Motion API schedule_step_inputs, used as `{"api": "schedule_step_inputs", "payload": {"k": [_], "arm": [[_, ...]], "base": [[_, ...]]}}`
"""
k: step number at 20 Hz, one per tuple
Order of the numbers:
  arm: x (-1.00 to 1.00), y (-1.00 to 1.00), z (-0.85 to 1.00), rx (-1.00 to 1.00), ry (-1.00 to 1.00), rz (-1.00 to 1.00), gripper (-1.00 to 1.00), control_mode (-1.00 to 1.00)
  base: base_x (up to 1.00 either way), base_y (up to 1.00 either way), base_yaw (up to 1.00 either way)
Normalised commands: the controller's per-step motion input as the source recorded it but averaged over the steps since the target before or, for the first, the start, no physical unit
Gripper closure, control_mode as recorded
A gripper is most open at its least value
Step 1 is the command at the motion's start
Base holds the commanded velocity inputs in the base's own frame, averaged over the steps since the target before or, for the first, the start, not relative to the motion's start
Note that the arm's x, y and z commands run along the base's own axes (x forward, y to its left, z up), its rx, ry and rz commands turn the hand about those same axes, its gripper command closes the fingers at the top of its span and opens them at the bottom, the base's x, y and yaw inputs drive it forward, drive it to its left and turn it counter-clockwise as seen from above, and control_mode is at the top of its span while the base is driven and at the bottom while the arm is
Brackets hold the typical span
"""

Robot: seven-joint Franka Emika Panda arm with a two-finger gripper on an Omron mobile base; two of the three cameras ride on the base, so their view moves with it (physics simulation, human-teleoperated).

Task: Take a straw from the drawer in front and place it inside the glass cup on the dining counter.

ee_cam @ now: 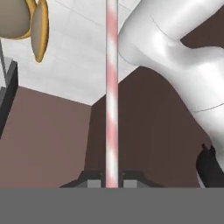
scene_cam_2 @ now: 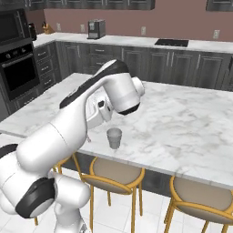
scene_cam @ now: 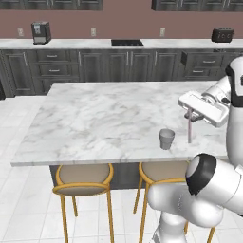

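The hand [scene_cam: 191,112] hangs above the near edge of the dining counter [scene_cam: 104,118], its two fingers pinching the top of the straw [scene_cam: 190,128]. In the hand view the fingertips [ee_cam: 93,180] sit tight against both sides of the straw [ee_cam: 112,87], which is pale with pink bands and runs straight away from the hand. In the left base view the straw hangs upright with its lower end close above the marble, just beside the glass cup [scene_cam: 166,138] on the side nearer the arm, and outside it. The glass cup [scene_cam_2: 114,137] stands upright on the counter near the front edge, above the gold-legged stools [scene_cam: 83,179]. Beyond the dining counter, against the far wall, a coffee machine [scene_cam: 41,32] and a toaster [scene_cam: 222,34] stand on the wall counter [scene_cam: 71,43].
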Motion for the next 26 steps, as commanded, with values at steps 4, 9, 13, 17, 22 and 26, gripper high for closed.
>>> {"api": "schedule_step_inputs", "payload": {"k": [4,9,13,17,22,26], "arm": [[0.1,0.01,0.0,0.01,0.0,-0.18,1.0,-1.0],[0.28,-0.03,0.0,0.0,0.0,-0.12,1.0,-1.0],[0.58,0.0,-0.02,0.0,0.0,-0.07,1.0,-1.0],[0.7,-0.03,-0.04,0.01,0.01,-0.03,1.0,-1.0],[0.66,-0.03,-0.24,0.08,0.09,-0.02,1.0,-1.0],[0.48,-0.17,-0.33,0.12,0.07,0.0,1.0,-1.0]], "base": [[0.0,0.0,0.0],[0.0,0.0,0.0],[0.0,0.0,0.0],[0.0,0.0,0.0],[0.0,0.0,0.0],[0.0,0.0,0.0]]}}
